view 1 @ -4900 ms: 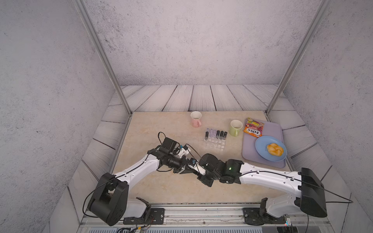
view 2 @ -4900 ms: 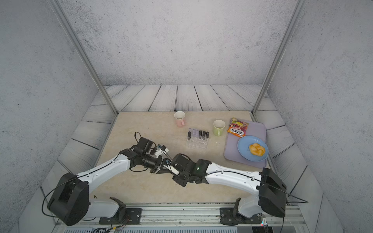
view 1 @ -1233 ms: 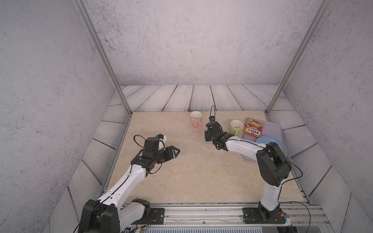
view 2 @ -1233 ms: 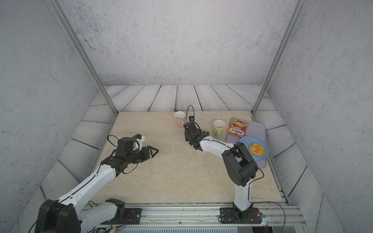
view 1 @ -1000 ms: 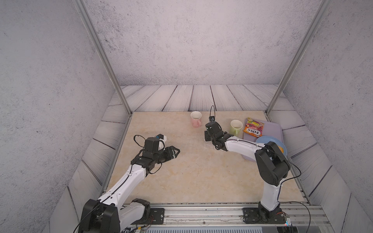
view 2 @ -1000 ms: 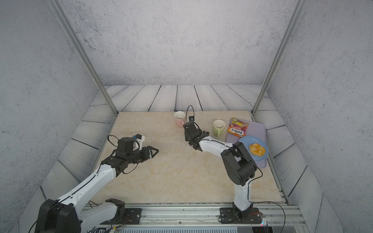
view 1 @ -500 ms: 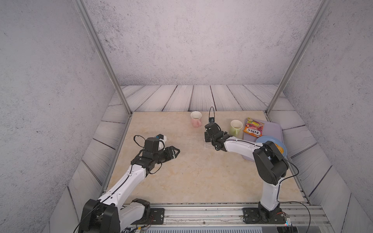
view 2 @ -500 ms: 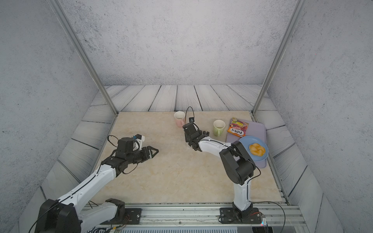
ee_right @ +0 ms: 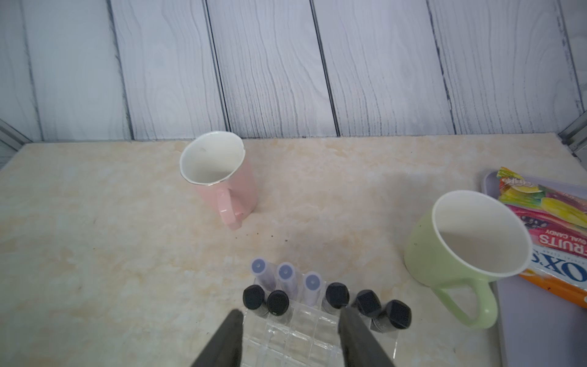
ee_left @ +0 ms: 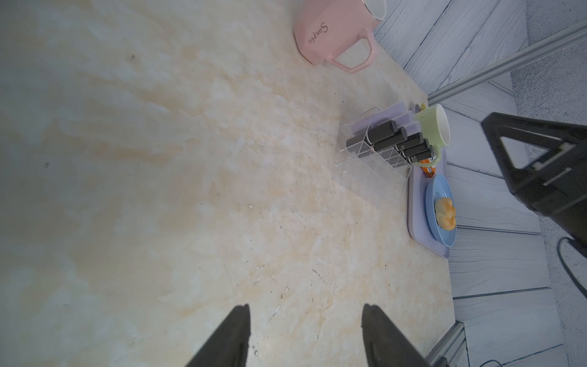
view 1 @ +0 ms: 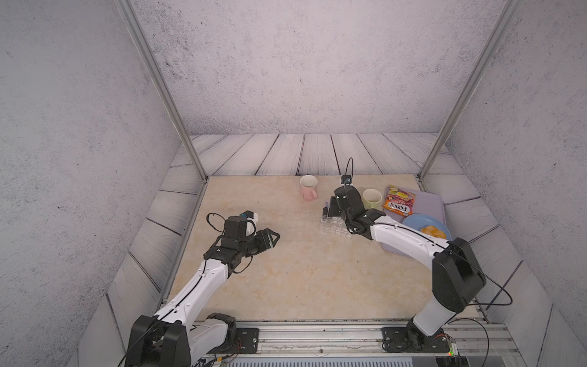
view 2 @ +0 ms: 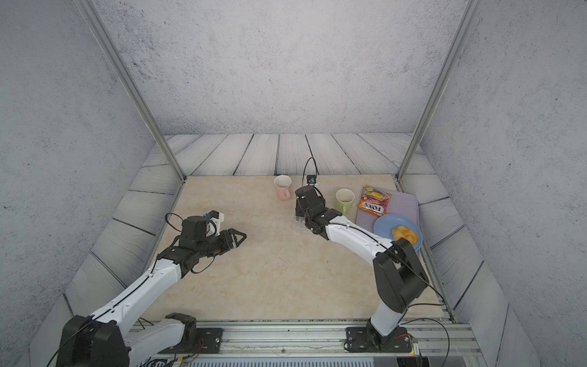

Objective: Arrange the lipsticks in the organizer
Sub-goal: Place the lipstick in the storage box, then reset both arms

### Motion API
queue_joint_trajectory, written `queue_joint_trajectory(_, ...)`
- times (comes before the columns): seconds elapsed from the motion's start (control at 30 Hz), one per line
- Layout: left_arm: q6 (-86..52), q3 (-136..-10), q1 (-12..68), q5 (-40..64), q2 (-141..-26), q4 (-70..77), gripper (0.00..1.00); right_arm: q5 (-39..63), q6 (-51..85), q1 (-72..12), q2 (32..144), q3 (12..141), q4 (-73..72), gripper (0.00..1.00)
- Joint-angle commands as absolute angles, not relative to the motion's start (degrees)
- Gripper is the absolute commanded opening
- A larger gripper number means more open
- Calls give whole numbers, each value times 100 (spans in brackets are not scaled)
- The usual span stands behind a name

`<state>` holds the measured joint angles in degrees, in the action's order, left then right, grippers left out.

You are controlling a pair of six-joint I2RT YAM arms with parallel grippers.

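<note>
The clear organizer (ee_right: 295, 333) stands at the back right of the table between two mugs, and shows in both top views (view 1: 330, 226) (view 2: 298, 224). Upright in its far cells are the lipsticks: three lilac ones (ee_right: 285, 279) and several black ones (ee_right: 336, 294), also seen in the left wrist view (ee_left: 390, 139). My right gripper (ee_right: 290, 309) hovers part open well above the organizer, holding nothing. My left gripper (view 1: 274, 240) (ee_left: 305, 306) stands open over bare table at the left, far from the organizer.
A pink mug (view 1: 308, 187) sits left of the organizer and a green mug (view 1: 372, 198) right of it. Further right lies a lilac tray (view 1: 428, 203) with a candy bag (view 1: 398, 203) and a blue plate (view 1: 413, 222) holding a bun.
The right gripper's jaws have opened above the organizer over the last second. Since the oldest frames both arms left the front middle; the left arm has barely moved lately.
</note>
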<state>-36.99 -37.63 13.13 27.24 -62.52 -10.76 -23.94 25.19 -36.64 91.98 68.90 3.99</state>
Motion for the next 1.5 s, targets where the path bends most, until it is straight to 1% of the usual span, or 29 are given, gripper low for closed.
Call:
queue_joint_trajectory(0.0, -3421, -4294, 1142, 2370, -6088, -1449, 61, -2178, 2747, -3616, 8657, 6393, 264, 63)
queue_joint_trajectory(0.07, -3193, -4666, 1050, 2008, -6090, -1806, 61, -2268, 2677, -3595, 8381, 6205, 278, 69)
queue_joint_trajectory(0.2, -2569, -5310, 947, 922, -6096, -2476, 61, -2658, 2392, -3561, 7879, 5909, 372, 78)
queue_joint_trajectory(0.3, -2223, -5534, 909, 223, -5993, -2748, 61, -2794, 2318, -3480, 7515, 5720, 629, 80)
queue_joint_trajectory(0.4, -1926, -5475, 891, -516, -5804, -2759, 61, -2935, 2315, -3368, 7126, 5430, 795, 81)
queue_joint_trajectory(0.53, -1414, -5130, 850, -1874, -5507, -2332, 63, -3277, 2053, -2845, 6733, 4763, 229, 85)
queue_joint_trajectory(0.6, -1012, -4850, 837, -2567, -5387, -1842, 64, -3464, 1931, -2572, 6698, 4592, 52, 85)
queue_joint_trajectory(0.67, -643, -4500, 771, -3302, -5373, -1213, 64, -3890, 1557, -2442, 6827, 4489, -140, 85)
queue_joint_trajectory(0.7, -567, -4334, 682, -3641, -5429, -889, 63, -4144, 1375, -2394, 6938, 4471, -186, 85)
queue_joint_trajectory(0.77, -961, -4122, 347, -4190, -5602, -688, 63, -4555, 1148, -2236, 7110, 4438, -214, 86)
queue_joint_trajectory(0.83, -1665, -3933, 68, -4301, -5791, -710, 62, -4706, 1286, -2004, 7119, 4351, -142, 86)
queue_joint_trajectory(1.0, -2441, -2838, 81, -4320, -5996, 802, 61, -4286, 1142, -1451, 7087, 3789, -855, 86)
queue_joint_trajectory(1.07, -2190, -2507, 242, -4258, -6140, 1589, 61, -4227, 1085, -1287, 7163, 3659, -1105, 85)
queue_joint_trajectory(1.17, -1765, -2450, 527, -4739, -6537, 1976, 61, -3993, 770, -1217, 7270, 3517, -1479, 85)
queue_joint_trajectory(1.3, -1507, -2374, 557, -4604, -7107, 2648, 61, -3726, 622, -1215, 7698, 3408, -1970, 84)
queue_joint_trajectory(1.33, -1474, -2420, 561, -4763, -7242, 2716, 61, -3723, 565, -1213, 7821, 3403, -2066, 83)
queue_joint_trajectory(1.37, -1453, -2488, 570, -4776, -7307, 2637, 61, -3751, 521, -1218, 7923, 3383, -2151, 83)
queue_joint_trajectory(1.47, -1273, -2331, 543, -4494, -7362, 3210, 63, -3862, 480, -1196, 8155, 3237, -2540, 83)
